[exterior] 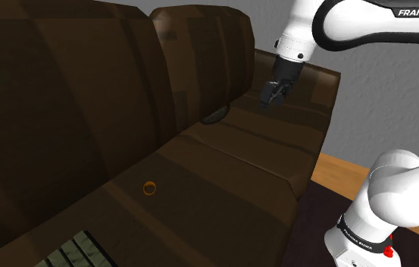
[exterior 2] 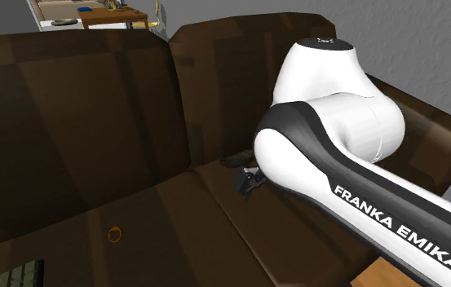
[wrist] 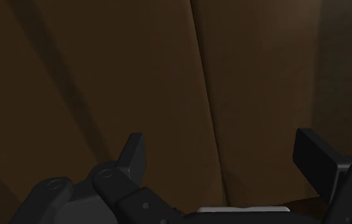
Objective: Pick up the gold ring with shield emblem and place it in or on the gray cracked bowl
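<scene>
A small gold ring (exterior: pixel 149 187) lies flat on the brown sofa seat, also seen as the ring (exterior 2: pixel 115 235) toward the second exterior view's lower left. A grey bowl (exterior: pixel 215 115) sits tucked where the seat meets the back cushion, mostly hidden; only its rim (exterior 2: pixel 236 158) shows in the second exterior view. My black gripper (exterior: pixel 273 95) hangs above the seat near the far armrest, well to the shoulder view's right of the bowl and far from the ring. In the wrist view the gripper (wrist: pixel 225 156) is open, its fingers (wrist: pixel 133 153) wide apart with nothing but sofa fabric beyond them.
The sofa's tall back cushions (exterior: pixel 86 91) rise behind the seat, and its armrest (exterior: pixel 314 83) ends it on the shoulder view's right. A green-grey striped object (exterior: pixel 71 254) lies at the seat's near end. My white forearm (exterior 2: pixel 338 171) covers part of the seat.
</scene>
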Available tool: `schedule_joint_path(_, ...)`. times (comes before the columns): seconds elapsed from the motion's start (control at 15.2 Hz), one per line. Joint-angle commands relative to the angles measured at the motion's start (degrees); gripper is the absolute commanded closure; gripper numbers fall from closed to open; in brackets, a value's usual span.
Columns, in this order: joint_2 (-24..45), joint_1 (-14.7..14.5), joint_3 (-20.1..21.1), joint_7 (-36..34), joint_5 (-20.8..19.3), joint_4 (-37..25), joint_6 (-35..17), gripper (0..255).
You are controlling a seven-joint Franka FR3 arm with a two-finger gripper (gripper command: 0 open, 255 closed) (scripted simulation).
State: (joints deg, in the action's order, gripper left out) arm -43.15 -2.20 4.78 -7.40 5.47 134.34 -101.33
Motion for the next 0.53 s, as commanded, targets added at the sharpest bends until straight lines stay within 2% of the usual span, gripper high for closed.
schedule_joint_path(0.0, 1.0, -0.8, 2.5, -2.2, 1.0, 1.2, -3.4, 0)
schedule_joint_path(0.46, 7.4, -2.4, 11.3, -9.7, 2.7, 2.4, -14.6, 0)
